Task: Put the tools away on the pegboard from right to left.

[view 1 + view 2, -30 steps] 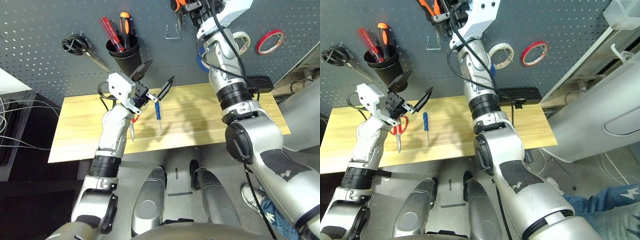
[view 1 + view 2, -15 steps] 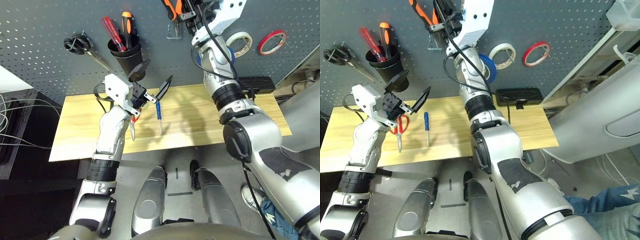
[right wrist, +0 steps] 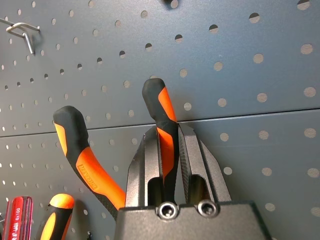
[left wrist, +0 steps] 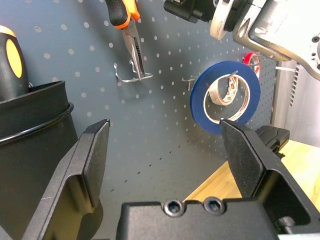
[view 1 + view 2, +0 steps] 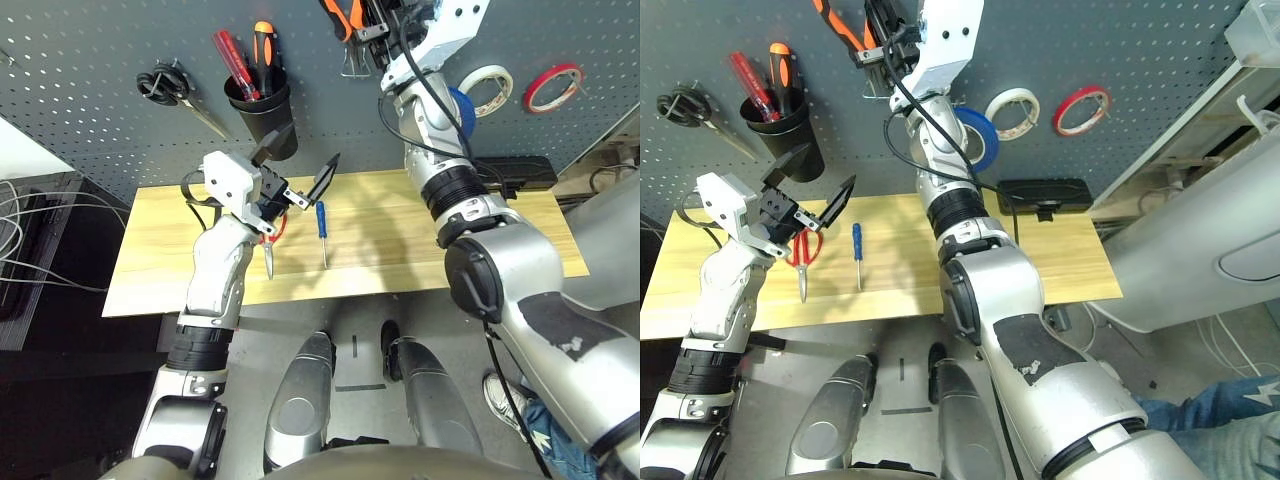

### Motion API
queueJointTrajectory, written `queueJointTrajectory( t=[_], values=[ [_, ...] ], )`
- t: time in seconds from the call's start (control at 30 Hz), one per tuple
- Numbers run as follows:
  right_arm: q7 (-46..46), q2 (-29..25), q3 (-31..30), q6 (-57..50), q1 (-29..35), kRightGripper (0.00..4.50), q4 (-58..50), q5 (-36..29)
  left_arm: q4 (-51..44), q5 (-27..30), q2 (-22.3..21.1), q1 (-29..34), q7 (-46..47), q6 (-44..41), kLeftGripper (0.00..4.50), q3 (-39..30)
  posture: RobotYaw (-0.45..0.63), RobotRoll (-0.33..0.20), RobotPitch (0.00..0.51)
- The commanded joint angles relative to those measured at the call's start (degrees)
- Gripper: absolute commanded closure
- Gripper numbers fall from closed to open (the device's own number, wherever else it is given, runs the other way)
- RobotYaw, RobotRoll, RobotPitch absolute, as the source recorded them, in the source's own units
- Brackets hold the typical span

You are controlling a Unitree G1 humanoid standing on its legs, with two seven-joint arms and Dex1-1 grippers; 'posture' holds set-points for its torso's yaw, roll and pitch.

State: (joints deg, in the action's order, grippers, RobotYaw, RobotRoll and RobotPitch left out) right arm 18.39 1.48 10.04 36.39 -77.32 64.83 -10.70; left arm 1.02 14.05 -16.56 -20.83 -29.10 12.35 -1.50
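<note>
High against the pegboard (image 3: 260, 60), right gripper (image 3: 170, 145) jaws clamped on one pliers (image 3: 162, 117) handle, left gripper (image 4: 165, 150) jaws wide, empty.

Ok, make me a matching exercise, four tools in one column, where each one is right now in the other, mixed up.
1. blue tape roll
2. pliers
3. blue-handled screwdriver
4. red-handled scissors

A. lying on the table, under the left hand
B. hanging on the pegboard
C. gripped by the right hand
D. lying on the table, alone

Pairs: 1-B, 2-C, 3-D, 4-A
</note>
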Motion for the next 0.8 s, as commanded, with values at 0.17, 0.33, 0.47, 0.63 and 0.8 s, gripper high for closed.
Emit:
queueJointTrajectory(
  t=[0.17,0.33,0.47,0.63,0.8],
  values=[
    [0.17,0.53,1.29,0.03,-1.99,4.24,-1.34,-1.25,0.31,-0.24,-0.13,0.79,-0.63,-0.39,0.0,0.17,0.28,0.0,0.269],
    [0.01,0.61,1.88,-0.39,-2.5,4.24,-1.9,-2.06,0.82,-0.24,-0.12,0.84,-0.92,-0.29,0.0,0.17,0.28,0.0,0.268],
    [0.22,0.73,2.13,-0.73,-3.05,4.24,-3.0,-2.9,1.05,-0.28,-0.04,0.82,-1.04,-0.27,0.0,0.18,0.28,0.0,0.268],
    [0.43,0.96,2.72,-1.29,-3.85,4.24,-4.22,-3.95,1.3,-0.32,0.02,0.79,-1.14,-0.14,0.0,0.2,0.27,0.0,0.267],
    [0.75,1.16,3.21,-1.76,-4.47,4.24,-5.14,-4.52,1.67,-0.35,0.05,0.81,-1.33,0.02,0.0,0.21,0.27,0.0,0.265]
  ],
)
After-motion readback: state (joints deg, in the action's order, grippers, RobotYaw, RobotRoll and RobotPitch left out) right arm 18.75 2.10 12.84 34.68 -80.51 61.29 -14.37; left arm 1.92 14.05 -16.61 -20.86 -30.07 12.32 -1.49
